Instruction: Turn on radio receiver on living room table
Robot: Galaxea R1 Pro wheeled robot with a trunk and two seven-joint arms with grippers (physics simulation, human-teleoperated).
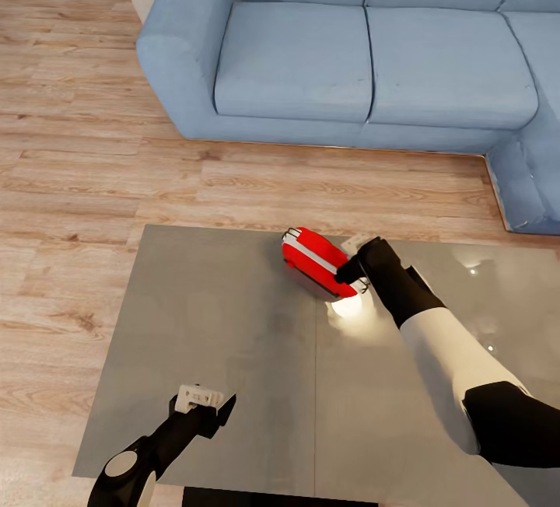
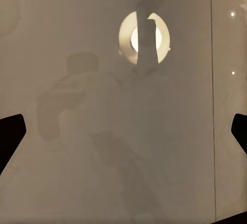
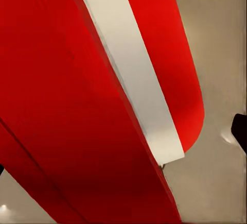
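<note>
My right gripper [image 1: 356, 267] presses against the radio receiver [image 1: 315, 261] near the desk's [image 1: 218, 320] far edge; I cannot tell its jaw state. Left gripper [image 1: 204, 400] hovers open. Next I judge: nudge the switch

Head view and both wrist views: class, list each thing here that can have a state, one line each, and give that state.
radio receiver: standing upright on the table, right gripper against it
table: glossy grey top, reflecting a lamp
right gripper: at the radio's side; open or shut cannot be told
left gripper: open, above the table, holding nothing
sofa: unoccupied, beyond the table
</note>
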